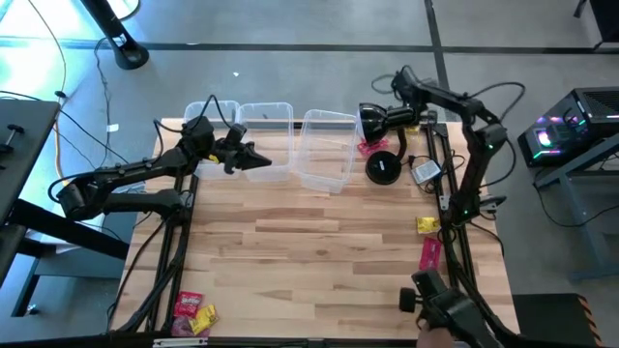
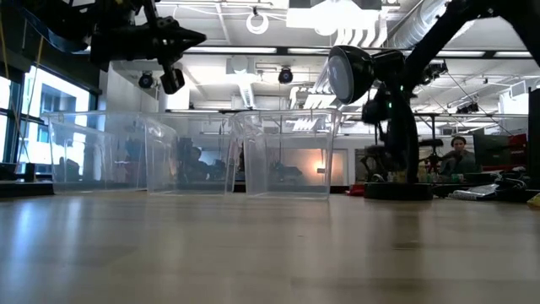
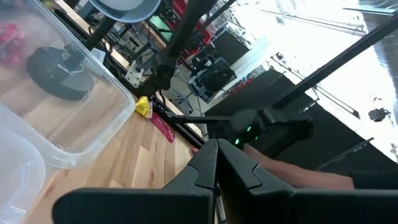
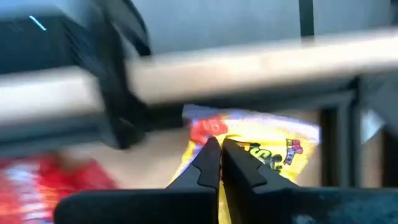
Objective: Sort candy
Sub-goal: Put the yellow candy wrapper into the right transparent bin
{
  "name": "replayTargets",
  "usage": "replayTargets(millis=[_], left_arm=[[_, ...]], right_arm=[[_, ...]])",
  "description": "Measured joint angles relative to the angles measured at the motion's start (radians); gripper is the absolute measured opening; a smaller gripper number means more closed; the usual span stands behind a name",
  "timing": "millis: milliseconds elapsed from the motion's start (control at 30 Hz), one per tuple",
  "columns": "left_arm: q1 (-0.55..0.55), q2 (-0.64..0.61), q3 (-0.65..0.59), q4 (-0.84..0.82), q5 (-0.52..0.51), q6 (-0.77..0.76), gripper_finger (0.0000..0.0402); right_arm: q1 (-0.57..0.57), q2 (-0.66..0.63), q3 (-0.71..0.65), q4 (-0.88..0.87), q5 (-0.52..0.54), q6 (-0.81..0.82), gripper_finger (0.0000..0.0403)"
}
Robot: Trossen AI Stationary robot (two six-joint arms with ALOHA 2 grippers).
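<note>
Several candy packets lie in separate groups: red and yellow ones (image 1: 192, 314) at the table's near left corner, a yellow packet (image 1: 427, 224) and a pink packet (image 1: 430, 253) along the right edge, and a pink one (image 1: 368, 147) beside the black desk lamp (image 1: 383, 166). The right gripper (image 4: 220, 148), fingers pressed together, is holding a yellow packet (image 4: 273, 152). The left gripper (image 1: 259, 160), closed on nothing, hovers over the middle of three clear tubs (image 1: 268, 137)
</note>
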Motion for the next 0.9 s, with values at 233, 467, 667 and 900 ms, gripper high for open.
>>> replayTargets(millis=[233, 467, 667, 900], left_arm=[[0.0, 0.0, 0.0, 0.0, 0.016, 0.0, 0.0], [0.0, 0.0, 0.0, 0.001, 0.041, 0.001, 0.0], [0.0, 0.0, 0.0, 0.0, 0.047, 0.051, 0.0], [0.002, 0.0, 0.0, 0.0, 0.038, 0.097, 0.0]], right_arm=[[0.009, -0.103, 0.123, 0.014, -0.017, -0.032, 0.0], [0.043, -0.144, 0.297, 0.029, -0.059, -0.088, 0.0], [0.119, -0.145, 0.48, 0.113, -0.116, -0.189, 0.0], [0.305, -0.146, 0.596, 0.215, -0.332, -0.265, 0.0]])
